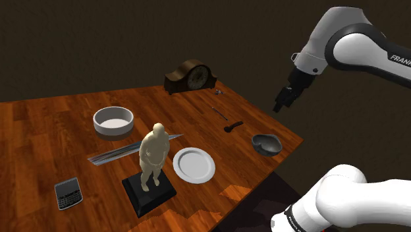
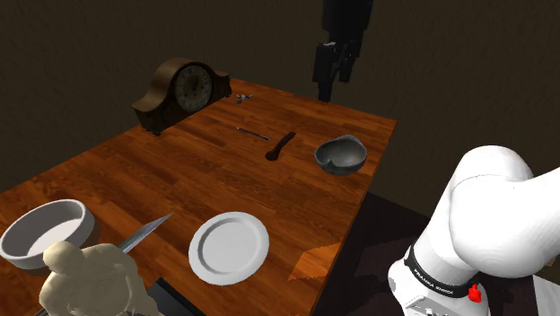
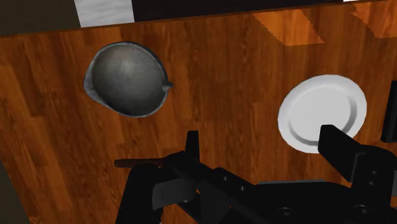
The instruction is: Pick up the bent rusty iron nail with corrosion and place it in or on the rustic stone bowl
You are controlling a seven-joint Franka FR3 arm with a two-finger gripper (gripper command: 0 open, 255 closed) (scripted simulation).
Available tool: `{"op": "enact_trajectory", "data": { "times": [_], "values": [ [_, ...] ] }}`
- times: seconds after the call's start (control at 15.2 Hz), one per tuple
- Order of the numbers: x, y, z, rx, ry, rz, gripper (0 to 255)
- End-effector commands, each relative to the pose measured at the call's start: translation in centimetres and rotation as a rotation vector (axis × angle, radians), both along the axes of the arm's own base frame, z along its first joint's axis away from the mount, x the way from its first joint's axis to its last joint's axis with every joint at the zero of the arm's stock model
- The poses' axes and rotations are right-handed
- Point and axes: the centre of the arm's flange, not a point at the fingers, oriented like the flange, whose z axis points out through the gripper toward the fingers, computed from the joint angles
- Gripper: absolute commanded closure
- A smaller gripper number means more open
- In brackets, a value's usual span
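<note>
Your gripper (image 1: 284, 102) hung high over the table (image 1: 53, 125), jaws wide and empty. The dark nail (image 2: 281, 145) lay near the grey bowl (image 2: 341, 154); you had yet to grasp or place it.

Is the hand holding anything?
No, the hand is open, its fingers standing apart with just bare table between them.

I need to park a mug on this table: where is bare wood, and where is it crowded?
Bare wood lies between the clock and the white dish, and along the edge between the plate and the grey bowl. It is crowded around the statue, hemmed by blade, plate and phone.
</note>
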Motion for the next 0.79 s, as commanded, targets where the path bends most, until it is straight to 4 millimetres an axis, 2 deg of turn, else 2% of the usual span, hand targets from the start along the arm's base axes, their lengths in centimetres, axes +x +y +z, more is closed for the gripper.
{"op": "enact_trajectory", "data": {
  "times": [0.0, 0.33, 0.73],
  "values": [
    [0.0, 0.0, 0.0, 0.000, 0.000, 0.000, 0],
    [4.6, -0.2, -4.6, -0.005, -0.018, -0.199, 0],
    [10.0, -1.6, -10.1, -0.011, -0.039, -0.437, 0]
  ]
}}
